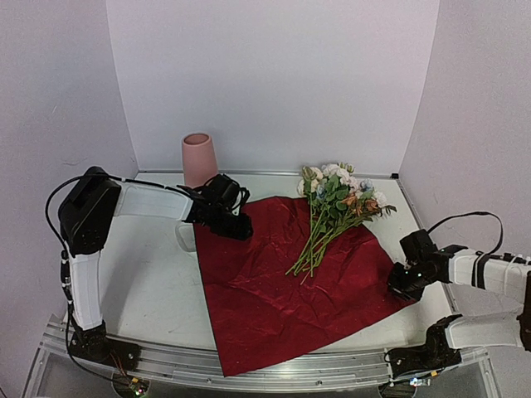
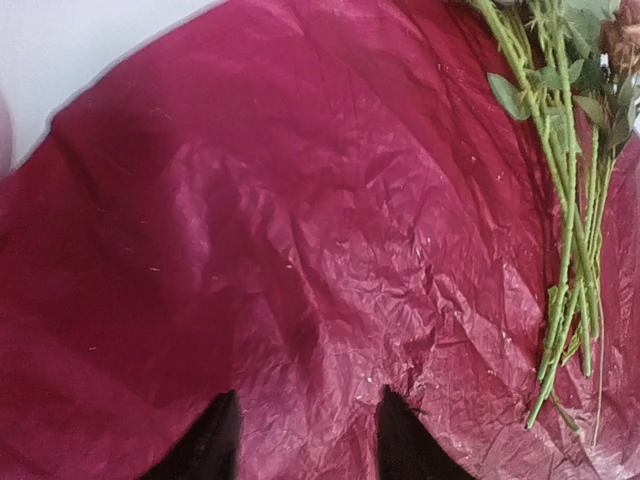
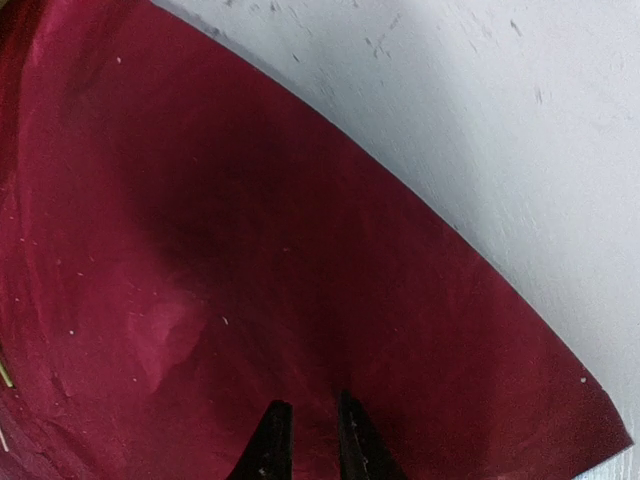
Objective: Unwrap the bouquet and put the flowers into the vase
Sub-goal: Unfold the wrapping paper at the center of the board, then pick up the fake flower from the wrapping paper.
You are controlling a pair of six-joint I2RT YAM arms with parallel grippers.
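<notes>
The flowers (image 1: 336, 203) lie on the spread red paper (image 1: 265, 290), right of the vase (image 1: 199, 159) at the far left of the table (image 1: 149, 282). The left tool (image 2: 305, 400) hangs released and the right tool (image 3: 305, 405) barely parted, both over the paper's edges. Snagging it could drag the stems away.

Top external: fixed, high and behind the arm bases (image 1: 93, 338), facing forward and down. It is the far view, taking in the whole table (image 1: 158, 282) up to the back wall.
Left wrist: close over the red wrapping paper (image 2: 300, 250), looking past the left fingertips (image 2: 215, 445) toward the flower stems (image 2: 570, 250).
Right wrist: closest view, over a paper corner, with the right fingertips (image 3: 272, 440) at the bottom edge and bare table beyond.
Shared: paper in all three views — stems too, though only their tips in right wrist.
</notes>
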